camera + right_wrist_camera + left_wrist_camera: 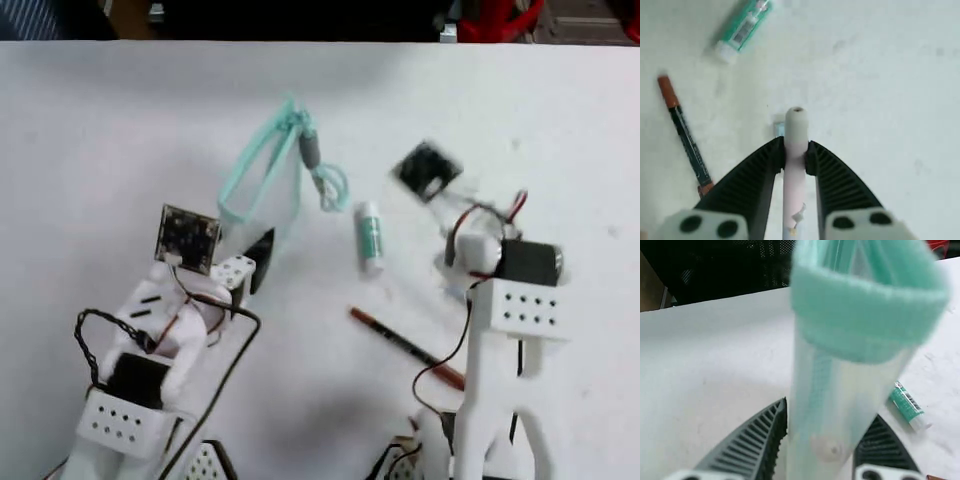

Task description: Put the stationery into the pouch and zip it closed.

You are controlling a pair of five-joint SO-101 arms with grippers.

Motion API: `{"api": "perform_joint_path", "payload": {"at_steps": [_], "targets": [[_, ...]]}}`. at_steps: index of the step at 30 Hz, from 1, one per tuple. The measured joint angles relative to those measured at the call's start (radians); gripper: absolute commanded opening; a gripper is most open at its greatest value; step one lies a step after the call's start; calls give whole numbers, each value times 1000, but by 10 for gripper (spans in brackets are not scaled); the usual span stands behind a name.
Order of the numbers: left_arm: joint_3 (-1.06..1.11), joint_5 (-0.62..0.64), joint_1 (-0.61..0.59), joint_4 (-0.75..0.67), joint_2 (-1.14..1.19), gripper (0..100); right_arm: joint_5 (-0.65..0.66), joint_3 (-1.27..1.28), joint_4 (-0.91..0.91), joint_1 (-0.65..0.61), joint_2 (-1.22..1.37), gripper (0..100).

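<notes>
So that its teal mouth gapes for filling, it seems, the left gripper is clamped on the clear pouch at its lower end. The right gripper, angled down over the table, pinches a white pen. A glue stick and a pencil lie outside the pouch, between the arms.

A clear pouch with mint-green zipper trim, mouth gaping, is pinched at one end between the left gripper's fingers. A green-and-white glue stick lies near it on the table, a black, orange-tipped pencil beyond. The right gripper clamps a white pen.
</notes>
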Motion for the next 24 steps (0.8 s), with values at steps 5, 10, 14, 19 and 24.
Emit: {"api": "perform_joint_path", "payload": {"at_steps": [5, 10, 14, 19, 24], "targets": [[0, 0, 0, 0, 0, 213, -281, -373, 121, -66, 97, 18], [0, 0, 2, 0, 0, 214, -465, -793, 207, -241, 166, 18], [0, 0, 2, 0, 0, 214, -582, -1023, 203, -396, 175, 18], [0, 0, 2, 0, 0, 214, -651, -1079, 77, -578, 181, 17], [0, 0, 2, 0, 0, 214, -657, -1059, -114, -692, 224, 17]]}}
